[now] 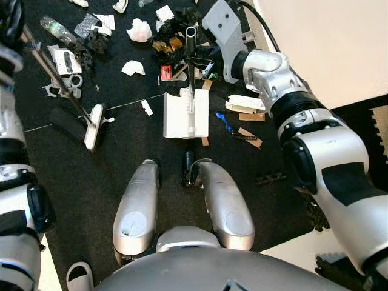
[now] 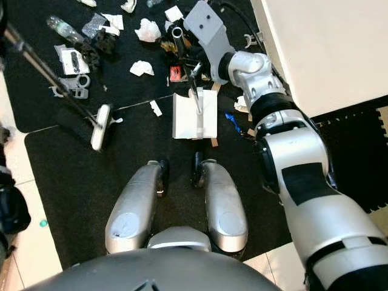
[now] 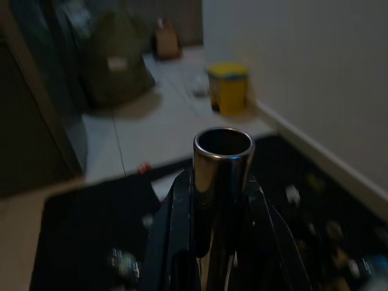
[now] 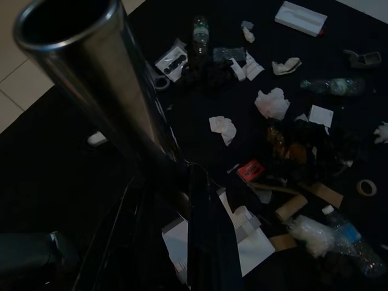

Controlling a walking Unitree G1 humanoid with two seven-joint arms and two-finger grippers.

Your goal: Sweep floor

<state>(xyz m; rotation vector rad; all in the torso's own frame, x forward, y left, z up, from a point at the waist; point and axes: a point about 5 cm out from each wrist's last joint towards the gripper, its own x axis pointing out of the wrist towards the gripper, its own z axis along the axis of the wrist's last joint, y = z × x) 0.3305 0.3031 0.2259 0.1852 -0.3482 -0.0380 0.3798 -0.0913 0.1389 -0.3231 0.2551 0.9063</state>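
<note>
Right gripper (image 4: 182,200): black fingers clamped round the metal handle of the dustpan, high on the tube, out in front of the robot over the black mat.
Dustpan handle (image 1: 191,54): a shiny hollow tube, open at the top, rising from the pan towards the head camera.
Dustpan (image 1: 182,115): white, flat on the mat straight ahead of the robot's feet, its far edge up against the litter.
Left gripper (image 3: 212,206): fingers closed on the top of the broom pole, the open tube end poking out between them.
Broom pole (image 1: 57,76): slants down from the robot's left side to the head on the mat.
Broom head (image 1: 94,126): pale, resting on the mat to the left of the dustpan, well apart from it.
Litter (image 1: 173,42): a heap just beyond the dustpan, with crumpled white tissues (image 1: 139,30), dark scraps, a small red packet (image 1: 166,73) and cardboard bits.
Plastic bottle (image 1: 57,29): lying on its side at the far left of the mess.
Blue scrap (image 1: 223,121): just right of the dustpan, beside a cardboard strip.
Mat (image 1: 91,182): black, covering the floor under all of this, pale tiles at its left edge.
Wall (image 1: 327,42): white, close along the robot's right.
Yellow bin (image 3: 229,88): against the wall on the tiles in the left wrist view.
</note>
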